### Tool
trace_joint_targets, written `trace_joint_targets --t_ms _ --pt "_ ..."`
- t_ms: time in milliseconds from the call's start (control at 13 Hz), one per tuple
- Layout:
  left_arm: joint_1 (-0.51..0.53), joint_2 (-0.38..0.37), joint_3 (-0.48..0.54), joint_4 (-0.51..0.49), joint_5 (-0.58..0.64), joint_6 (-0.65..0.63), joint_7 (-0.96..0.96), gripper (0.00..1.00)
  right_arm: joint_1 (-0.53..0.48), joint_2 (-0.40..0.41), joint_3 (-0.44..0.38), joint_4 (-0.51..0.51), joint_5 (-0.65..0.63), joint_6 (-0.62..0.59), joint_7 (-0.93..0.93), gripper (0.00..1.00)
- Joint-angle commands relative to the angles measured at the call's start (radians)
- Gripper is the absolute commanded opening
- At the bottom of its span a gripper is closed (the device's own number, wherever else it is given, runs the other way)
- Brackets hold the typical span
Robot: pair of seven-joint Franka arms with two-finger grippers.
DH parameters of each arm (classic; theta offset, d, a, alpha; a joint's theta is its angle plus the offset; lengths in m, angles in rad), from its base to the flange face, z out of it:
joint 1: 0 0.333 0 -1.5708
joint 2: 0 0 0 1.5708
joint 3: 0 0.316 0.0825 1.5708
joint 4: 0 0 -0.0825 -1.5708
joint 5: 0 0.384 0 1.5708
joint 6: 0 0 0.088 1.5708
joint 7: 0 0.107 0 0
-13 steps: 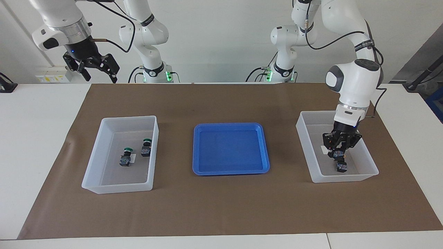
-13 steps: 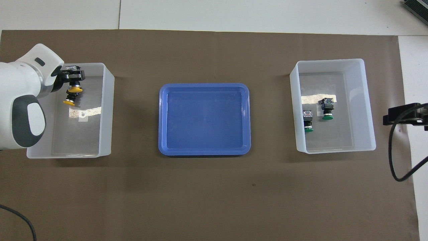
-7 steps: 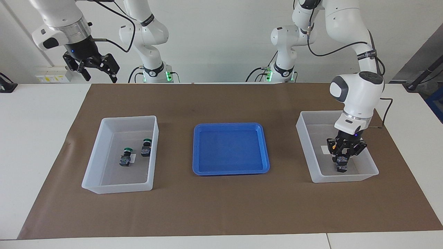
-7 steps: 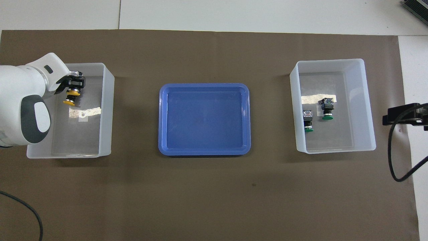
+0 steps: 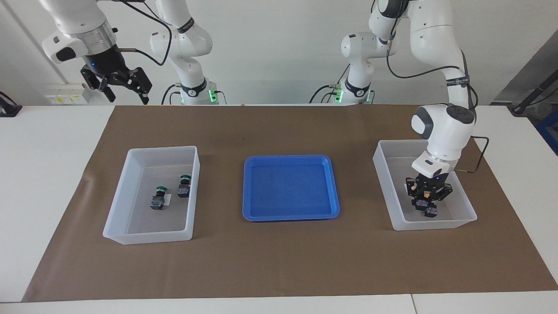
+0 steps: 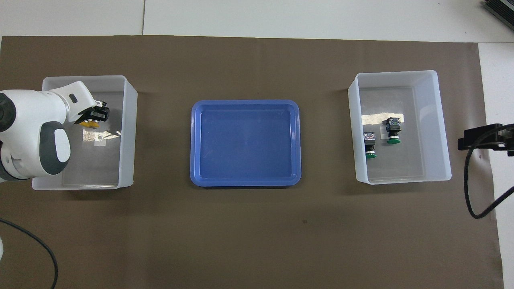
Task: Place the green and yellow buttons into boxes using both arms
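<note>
Left pincer, low inside its bin, straddles a yellow button, grip indeterminate; right pincer waits open, empty.

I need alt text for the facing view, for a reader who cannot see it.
The left gripper reaches into a white box, at a yellow button. Another box holds two green buttons, a blue tray lies between, and the right gripper waits raised.
</note>
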Motion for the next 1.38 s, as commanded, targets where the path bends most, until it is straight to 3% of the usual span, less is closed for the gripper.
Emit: trace_joint_targets --t_ms 0,230,460,843,1150,1304 --pt "0.011 -0.011 -0.006 -0.006 0.004 0.012 0.016 1.0 -0.012 -0.008 0.0 -0.01 -0.022 0.007 -0.003 1.0" --pt "-0.003 -0.074 -0.005 -0.005 0.004 -0.074 0.007 1.0 -0.017 0.051 0.001 0.058 -0.011 0.002 -0.004 1.0" --pt "-0.008 -0.199 -0.008 0.002 0.004 -0.305 -0.005 1.0 -0.02 0.104 -0.003 0.115 -0.031 0.001 -0.062 1.0" --pt "-0.08 -0.299 -0.029 0.095 0.006 -0.557 -0.33 1.0 -0.017 0.108 -0.003 0.092 -0.031 -0.005 -0.087 1.0" --pt "-0.126 -0.275 -0.037 0.305 0.007 -0.761 -0.441 1.0 -0.029 0.095 -0.003 0.073 -0.036 -0.033 -0.058 1.0" --pt "-0.131 -0.215 -0.037 0.446 0.001 -0.856 -0.444 1.0 -0.026 0.092 -0.002 0.069 -0.033 -0.039 -0.055 1.0"
